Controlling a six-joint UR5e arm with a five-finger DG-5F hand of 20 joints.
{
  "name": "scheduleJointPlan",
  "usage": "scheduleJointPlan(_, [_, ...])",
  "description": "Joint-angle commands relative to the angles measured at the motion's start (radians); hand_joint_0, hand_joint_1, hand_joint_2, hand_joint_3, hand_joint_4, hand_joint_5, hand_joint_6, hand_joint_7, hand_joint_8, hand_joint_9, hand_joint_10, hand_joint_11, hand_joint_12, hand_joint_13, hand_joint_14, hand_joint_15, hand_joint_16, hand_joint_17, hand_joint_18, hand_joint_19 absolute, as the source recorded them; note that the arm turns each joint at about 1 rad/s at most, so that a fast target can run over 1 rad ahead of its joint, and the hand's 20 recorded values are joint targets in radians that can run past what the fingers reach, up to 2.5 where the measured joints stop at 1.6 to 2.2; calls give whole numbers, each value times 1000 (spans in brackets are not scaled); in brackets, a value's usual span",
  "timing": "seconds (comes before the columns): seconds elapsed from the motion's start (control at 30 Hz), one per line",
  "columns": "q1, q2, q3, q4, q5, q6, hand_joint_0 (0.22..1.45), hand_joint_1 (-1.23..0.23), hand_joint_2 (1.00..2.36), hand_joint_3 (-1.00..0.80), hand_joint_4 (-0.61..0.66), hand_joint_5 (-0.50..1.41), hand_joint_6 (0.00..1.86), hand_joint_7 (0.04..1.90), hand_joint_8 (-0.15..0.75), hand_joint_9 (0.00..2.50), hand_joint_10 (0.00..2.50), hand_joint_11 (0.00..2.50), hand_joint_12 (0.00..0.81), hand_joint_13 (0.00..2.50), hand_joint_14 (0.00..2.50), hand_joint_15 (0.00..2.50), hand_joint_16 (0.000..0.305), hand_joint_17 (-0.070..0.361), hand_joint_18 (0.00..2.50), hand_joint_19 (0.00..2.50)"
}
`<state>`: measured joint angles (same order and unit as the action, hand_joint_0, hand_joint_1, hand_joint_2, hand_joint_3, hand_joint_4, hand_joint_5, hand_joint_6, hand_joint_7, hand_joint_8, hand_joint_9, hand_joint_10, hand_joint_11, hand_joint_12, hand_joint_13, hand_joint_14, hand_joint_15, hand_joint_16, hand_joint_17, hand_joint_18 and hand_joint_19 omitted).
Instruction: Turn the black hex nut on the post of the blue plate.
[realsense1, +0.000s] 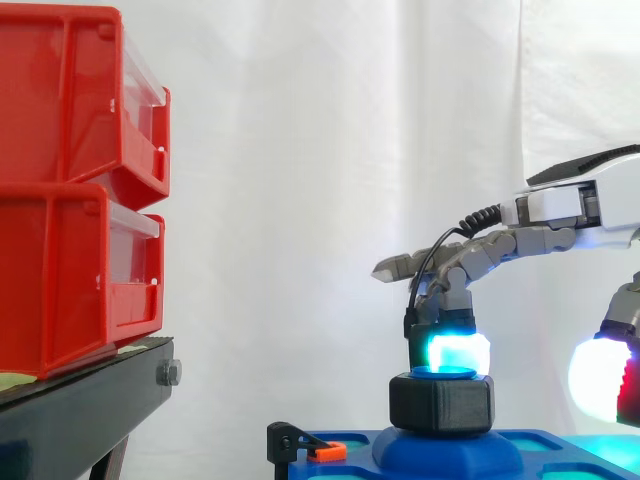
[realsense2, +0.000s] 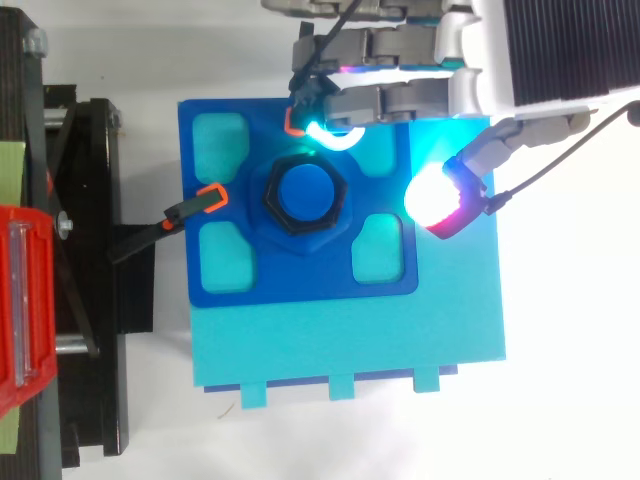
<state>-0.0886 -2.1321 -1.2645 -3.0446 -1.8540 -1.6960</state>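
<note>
Red bins (realsense1: 75, 190) stacked on a black stand (realsense1: 85, 395) at left. White curtain (realsense1: 330, 150) behind. Black clamp with orange tip (realsense2: 160, 228) reaching out from the stand. Turquoise board (realsense2: 350, 340) to its right.

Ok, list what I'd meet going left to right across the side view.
Red bins → black clamp with an orange tip → black hex nut → white-glowing fingertip of the hand, at the right edge.

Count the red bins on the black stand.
2, stacked at the side view's left: the upper red bin sits on the lower red bin, which rests on the black stand. Others may lie beyond the frame.
</note>
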Motion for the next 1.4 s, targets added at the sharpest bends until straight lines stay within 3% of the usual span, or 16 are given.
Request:
scheduleJointPlan(0.0, [0,1,0,-5,-1,-4,395,-553,1000,-500,452,-95,502,1103,53,126,572,234,282,104,0,31,44,99,207,230])
scheduleJointPlan(0.27, [0,3,0,-11,-1,-4,396,-554,1000,-500,444,-95,502,1097,53,122,593,248,281,105,0,35,44,98,206,223])
scheduleJointPlan(0.57, [-3,27,0,-26,-1,-4,395,-561,1000,-500,445,-96,502,1099,58,110,737,235,279,106,0,37,44,98,203,234])
scheduleJointPlan(0.87, [-5,47,-1,-40,2,-4,403,-591,1000,-500,437,-102,502,1108,43,95,723,230,273,102,0,32,43,96,202,228])
scheduleJointPlan(1.17, [1,47,0,-33,-1,13,437,-659,1000,-500,405,-124,500,1109,13,100,522,292,256,95,0,26,39,88,188,222])
scheduleJointPlan(1.23, [4,47,0,-16,-1,27,441,-680,1000,-500,371,-176,530,968,16,105,452,321,254,95,0,30,39,87,191,223])
scheduleJointPlan(1.37, [12,46,0,47,4,73,449,-722,1000,-500,283,-227,519,922,15,119,315,376,250,95,0,29,38,85,188,215])
